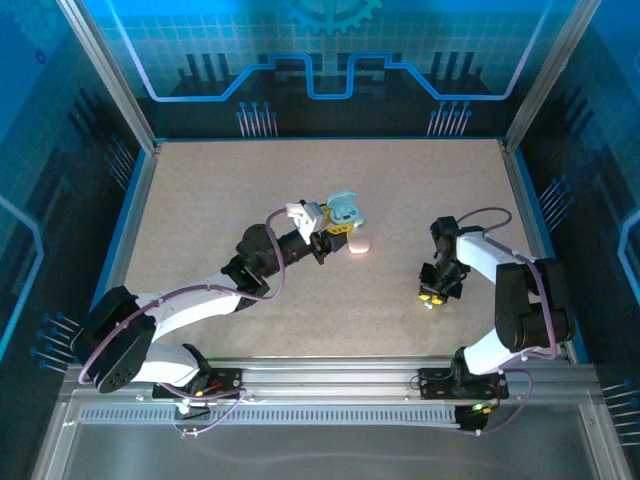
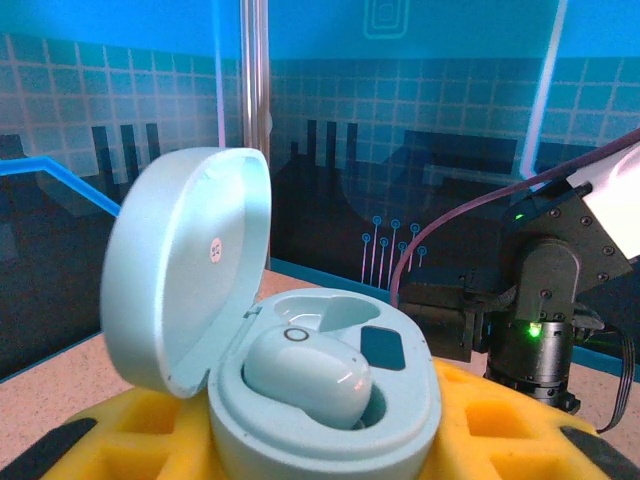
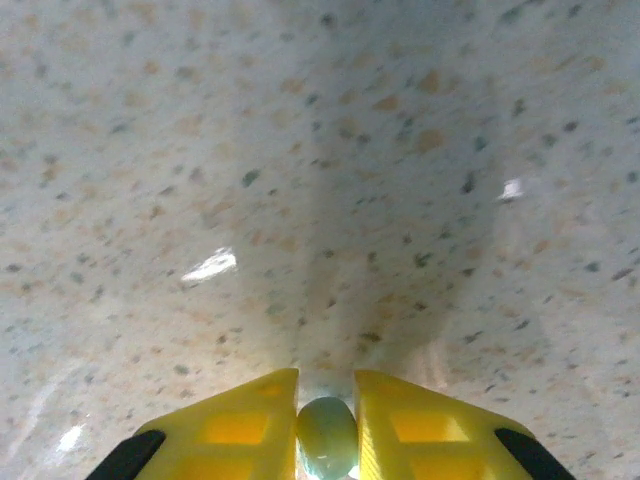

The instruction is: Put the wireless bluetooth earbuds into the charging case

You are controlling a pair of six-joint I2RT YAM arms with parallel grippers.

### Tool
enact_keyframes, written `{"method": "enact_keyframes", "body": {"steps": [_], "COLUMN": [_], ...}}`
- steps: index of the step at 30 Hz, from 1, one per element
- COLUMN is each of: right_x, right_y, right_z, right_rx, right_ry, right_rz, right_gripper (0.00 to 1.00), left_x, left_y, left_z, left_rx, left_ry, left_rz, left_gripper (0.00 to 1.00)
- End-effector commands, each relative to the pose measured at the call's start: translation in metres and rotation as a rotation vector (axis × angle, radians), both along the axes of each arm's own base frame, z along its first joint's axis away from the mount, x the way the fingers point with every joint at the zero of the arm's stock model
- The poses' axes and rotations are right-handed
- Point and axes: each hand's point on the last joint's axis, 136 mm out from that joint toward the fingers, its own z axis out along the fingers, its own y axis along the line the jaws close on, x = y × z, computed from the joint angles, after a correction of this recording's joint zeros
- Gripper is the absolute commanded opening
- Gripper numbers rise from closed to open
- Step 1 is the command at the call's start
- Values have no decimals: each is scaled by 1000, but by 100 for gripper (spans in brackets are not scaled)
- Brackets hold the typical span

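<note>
A pale blue charging case (image 2: 330, 425) sits between the yellow fingers (image 2: 110, 445) of my left gripper (image 2: 320, 440), which is shut on it. Its lid (image 2: 185, 265) stands open to the left. One pale blue earbud (image 2: 305, 375) lies in the near socket, and the far socket (image 2: 345, 312) is bare. From above, the case (image 1: 344, 210) is held over the middle of the table by the left gripper (image 1: 322, 234). My right gripper (image 3: 327, 425) points down at the table, shut on a second pale blue earbud (image 3: 327, 440). In the top view the right gripper (image 1: 432, 295) is right of centre.
A pink oval case (image 1: 360, 246) lies shut on the speckled table (image 1: 250, 180) just right of the left gripper. The right arm (image 2: 540, 300) shows beyond the held case. Blue walls and metal posts ring the table.
</note>
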Motion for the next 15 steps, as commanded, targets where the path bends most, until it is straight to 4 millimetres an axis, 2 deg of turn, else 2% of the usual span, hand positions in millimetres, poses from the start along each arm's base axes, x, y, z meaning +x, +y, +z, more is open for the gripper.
{"method": "enact_keyframes", "body": {"steps": [1,3,5,8,12,15], "right_x": [13,33,43,59,70,72], "right_y": [25,40,51,70,90,113], "right_z": [31,63,91,146,214,252], "right_rx": [107,176,234,343,449,558], "right_ry": [-85,-182,-257,-396,-550,-612], "right_rz": [44,72,97,127,184,251], "right_gripper": [21,21,21,21,21,21], "left_x": [5,7,8,10,11,9], "left_y": [2,0,-2,-5,-7,-12], "left_z": [2,-4,-10,-17,-21,-22], "left_rx": [-11,-9,-8,-4,2,10], "left_ry": [-5,12,27,41,37,37], "left_rz": [15,11,5,0,-4,-35], "left_gripper": [35,34,34,34,34,34]}}
